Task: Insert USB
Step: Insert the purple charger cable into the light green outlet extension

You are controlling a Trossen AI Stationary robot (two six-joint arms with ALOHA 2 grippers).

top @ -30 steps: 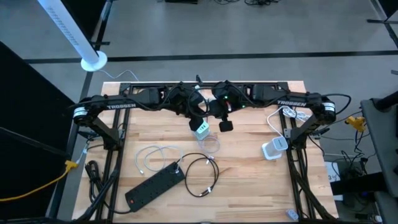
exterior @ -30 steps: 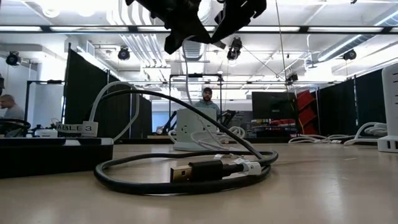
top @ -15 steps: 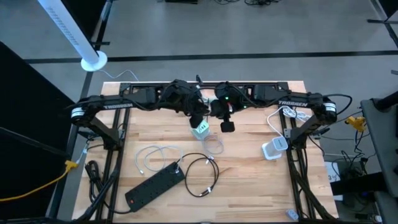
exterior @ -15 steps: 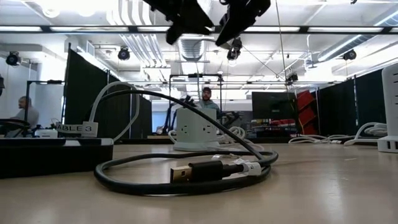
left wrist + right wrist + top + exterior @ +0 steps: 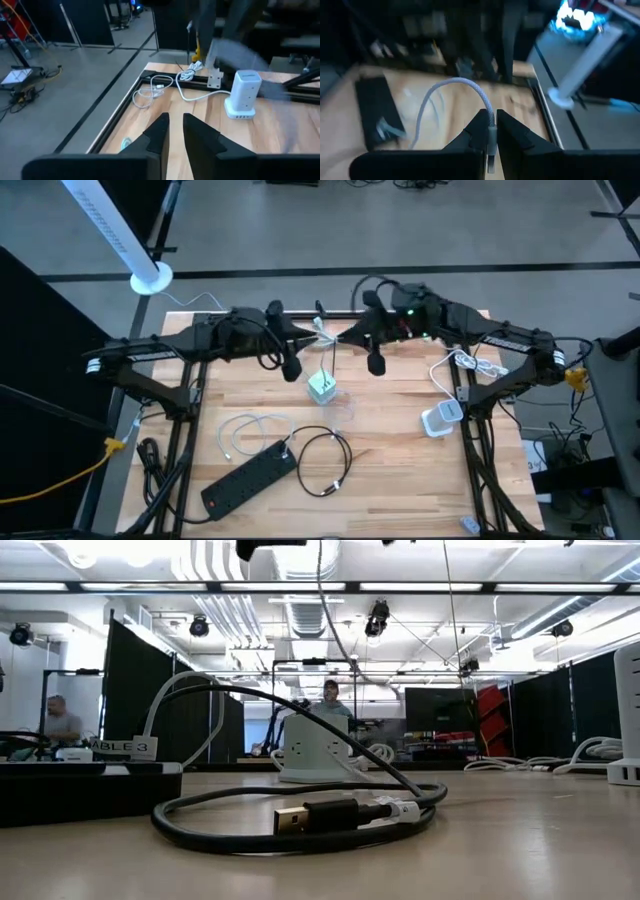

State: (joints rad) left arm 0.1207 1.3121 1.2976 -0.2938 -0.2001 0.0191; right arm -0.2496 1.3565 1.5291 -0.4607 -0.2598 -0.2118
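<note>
1. On the wooden table (image 5: 400, 470), near its rear centre, a small white-and-green USB charger hub (image 5: 322, 387) stands upright. In the low view the same hub (image 5: 313, 752) sits behind a coiled black cable.
2. Left gripper (image 5: 291, 366): raised above the table, just left of the hub and apart from it. In the left wrist view its fingers (image 5: 159, 131) stand close together with only a narrow gap, and nothing is seen between them.
3. Right gripper (image 5: 376, 362): raised above the table, to the right of the hub and apart from it. In the right wrist view its fingers (image 5: 508, 131) are closed on the plug end of a pale grey USB cable (image 5: 451, 87).
4. From the gripped end, the pale grey USB cable arcs away and down toward the table. In the high view a pale cable strand (image 5: 328, 350) runs from the area between the two arms down to the hub.
5. Coiled black cable (image 5: 332, 463): lies flat on the table, toward the front of the hub. Its gold USB plug (image 5: 292, 819) rests on the surface, as seen in the low view.
6. Black power strip (image 5: 249, 476): lies diagonally at front left, touching the black coil's end.
7. White cable (image 5: 245, 432): loosely looped, between the power strip and the hub.
8. White tower charger (image 5: 440, 420): stands at the right edge of the table, well apart from the hub; also visible in the left wrist view (image 5: 244, 93).
</note>
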